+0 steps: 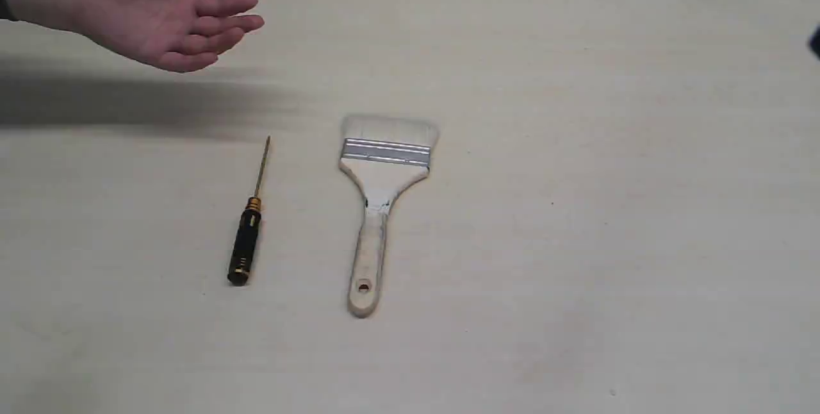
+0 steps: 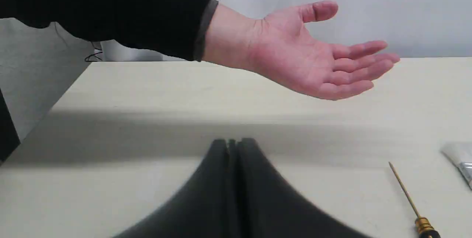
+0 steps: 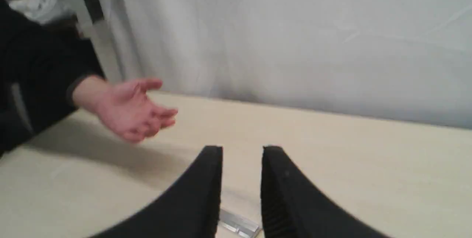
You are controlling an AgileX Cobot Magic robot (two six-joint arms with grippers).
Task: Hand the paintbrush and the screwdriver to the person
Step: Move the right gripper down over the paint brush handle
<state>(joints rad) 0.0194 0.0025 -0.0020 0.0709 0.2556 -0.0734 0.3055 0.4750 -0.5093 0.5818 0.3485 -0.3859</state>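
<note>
On the pale bench [image 1: 608, 209] the paintbrush [image 1: 384, 190] is laid flat at the middle, with the screwdriver [image 1: 248, 234] near it on the left. The person [image 1: 147, 16] is shown with an open palm raised at the far left. The robot's left hand [image 2: 232, 143] is seen closed and empty, and the right hand [image 3: 242, 149] parted and empty. The slim screwdriver could be rolled away by a poor pinch. No obstacle is seen between tools and palm.

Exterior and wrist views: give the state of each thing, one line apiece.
Wide flat wooden-handled paintbrush: lying flat, not held.
Slim black-and-gold screwdriver: lying flat, not held.
Person's bare palm: open, empty.
Left black robot hand: shut, empty.
Right black robot hand: open, empty.
</note>
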